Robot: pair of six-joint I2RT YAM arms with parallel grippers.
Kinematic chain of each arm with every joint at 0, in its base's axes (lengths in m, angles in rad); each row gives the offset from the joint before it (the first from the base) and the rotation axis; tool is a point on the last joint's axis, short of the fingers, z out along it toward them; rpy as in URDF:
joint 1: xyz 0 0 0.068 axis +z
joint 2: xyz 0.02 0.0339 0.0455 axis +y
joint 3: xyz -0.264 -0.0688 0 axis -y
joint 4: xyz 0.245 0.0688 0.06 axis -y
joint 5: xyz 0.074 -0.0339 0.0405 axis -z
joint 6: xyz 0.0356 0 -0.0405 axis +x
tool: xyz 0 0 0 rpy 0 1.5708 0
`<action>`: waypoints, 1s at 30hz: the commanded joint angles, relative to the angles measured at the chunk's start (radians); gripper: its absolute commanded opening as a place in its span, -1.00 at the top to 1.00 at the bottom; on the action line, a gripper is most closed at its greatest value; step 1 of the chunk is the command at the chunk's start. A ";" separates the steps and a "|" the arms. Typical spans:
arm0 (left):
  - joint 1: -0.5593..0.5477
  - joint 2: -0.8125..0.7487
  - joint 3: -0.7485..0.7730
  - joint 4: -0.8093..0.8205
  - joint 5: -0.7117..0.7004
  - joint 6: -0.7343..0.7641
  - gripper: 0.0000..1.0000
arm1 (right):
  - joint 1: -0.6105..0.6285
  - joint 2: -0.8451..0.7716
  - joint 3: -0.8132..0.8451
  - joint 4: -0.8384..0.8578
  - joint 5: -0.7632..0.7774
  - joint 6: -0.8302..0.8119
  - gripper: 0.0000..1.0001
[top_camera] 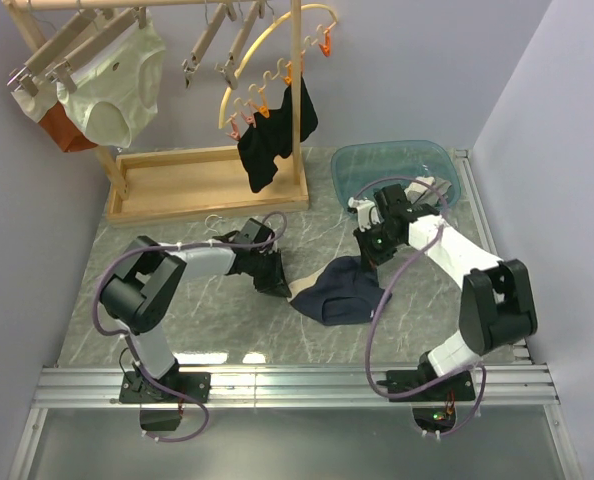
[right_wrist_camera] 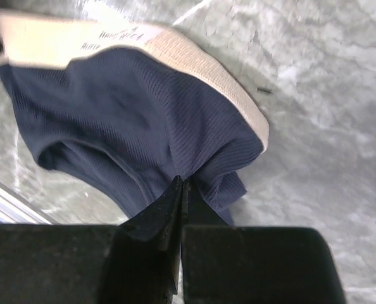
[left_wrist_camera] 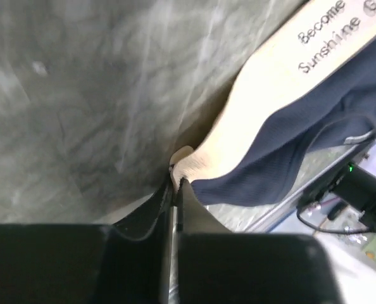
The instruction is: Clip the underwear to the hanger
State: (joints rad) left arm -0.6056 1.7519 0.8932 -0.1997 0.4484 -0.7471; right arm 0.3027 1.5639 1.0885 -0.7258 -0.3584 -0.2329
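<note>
The navy underwear [top_camera: 339,292] with a beige waistband lies bunched on the marble table between my arms. My left gripper [top_camera: 280,285] is shut on the waistband's end, seen in the left wrist view [left_wrist_camera: 176,180], where the printed waistband [left_wrist_camera: 270,82] and navy cloth [left_wrist_camera: 289,139] stretch right. My right gripper [top_camera: 367,255] is shut on a fold of navy fabric [right_wrist_camera: 125,114], pinched at the tips [right_wrist_camera: 181,183]. Two bare light-wood hangers [top_camera: 212,42] with clips hang on the rack at the back, far from both grippers.
The wooden rack's base [top_camera: 207,180] stands at the back left. Cream-white briefs [top_camera: 112,85] hang clipped at the top left. A curved yellow hanger [top_camera: 277,45] holds a black garment [top_camera: 275,135]. A blue basin [top_camera: 397,170] sits behind the right arm.
</note>
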 commanded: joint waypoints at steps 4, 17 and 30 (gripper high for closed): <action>0.052 -0.023 0.139 -0.096 -0.155 0.089 0.99 | 0.120 -0.182 -0.139 0.080 0.090 -0.121 1.00; 0.090 -0.158 0.053 -0.144 -0.185 0.247 0.99 | 0.582 -0.275 -0.274 0.125 0.250 -0.160 -0.29; 0.090 -0.160 0.059 -0.172 -0.195 0.315 0.99 | -0.141 -0.124 -0.067 0.009 -0.215 0.181 0.08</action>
State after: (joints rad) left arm -0.5121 1.6272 0.9520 -0.3721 0.2626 -0.4599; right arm 0.2234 1.3556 1.0328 -0.6674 -0.4583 -0.1848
